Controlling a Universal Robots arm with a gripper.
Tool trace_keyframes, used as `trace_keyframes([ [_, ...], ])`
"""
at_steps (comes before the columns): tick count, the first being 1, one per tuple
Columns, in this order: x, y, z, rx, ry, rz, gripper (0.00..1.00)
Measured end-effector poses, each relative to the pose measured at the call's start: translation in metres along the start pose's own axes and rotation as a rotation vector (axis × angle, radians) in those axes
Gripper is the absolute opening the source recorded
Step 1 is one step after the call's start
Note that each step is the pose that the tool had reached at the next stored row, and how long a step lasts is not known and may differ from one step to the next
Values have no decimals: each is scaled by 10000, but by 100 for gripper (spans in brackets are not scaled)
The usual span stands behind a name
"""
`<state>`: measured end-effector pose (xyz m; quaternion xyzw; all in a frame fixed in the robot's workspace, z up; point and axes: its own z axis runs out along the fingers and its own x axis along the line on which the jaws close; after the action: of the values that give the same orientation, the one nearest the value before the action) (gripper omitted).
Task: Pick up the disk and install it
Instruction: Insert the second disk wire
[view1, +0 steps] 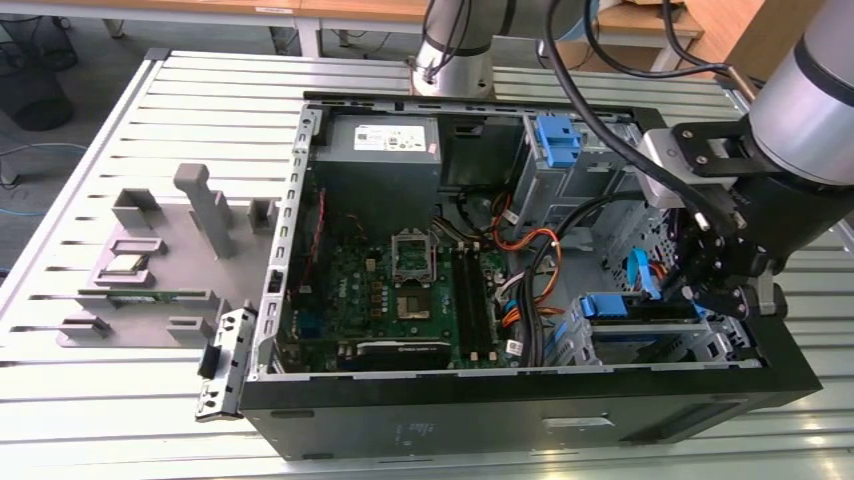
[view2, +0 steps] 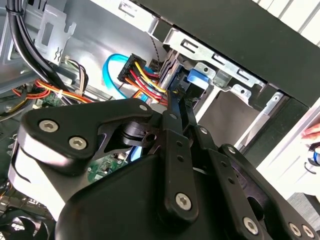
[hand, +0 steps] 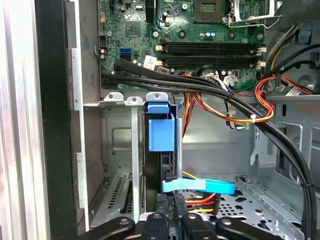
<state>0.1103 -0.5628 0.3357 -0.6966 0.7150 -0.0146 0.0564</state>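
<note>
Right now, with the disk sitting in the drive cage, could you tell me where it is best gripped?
Probably by the blue handle of its carrier. The disk stands on edge between the metal walls of the drive cage, so its flat faces look out of reach. Come in from the case's open side, in line with the slot.

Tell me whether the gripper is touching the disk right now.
Cannot tell. In the second wrist view the gripper overlaps the edge of the disk, but neither contact nor a gap shows plainly there.
</note>
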Motion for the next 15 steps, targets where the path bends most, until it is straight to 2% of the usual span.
trace_keyframes([
  [8,-1,-13,1,-1,0,0,18],
  [15,-13,-18,-29,-17,82,6,18],
])
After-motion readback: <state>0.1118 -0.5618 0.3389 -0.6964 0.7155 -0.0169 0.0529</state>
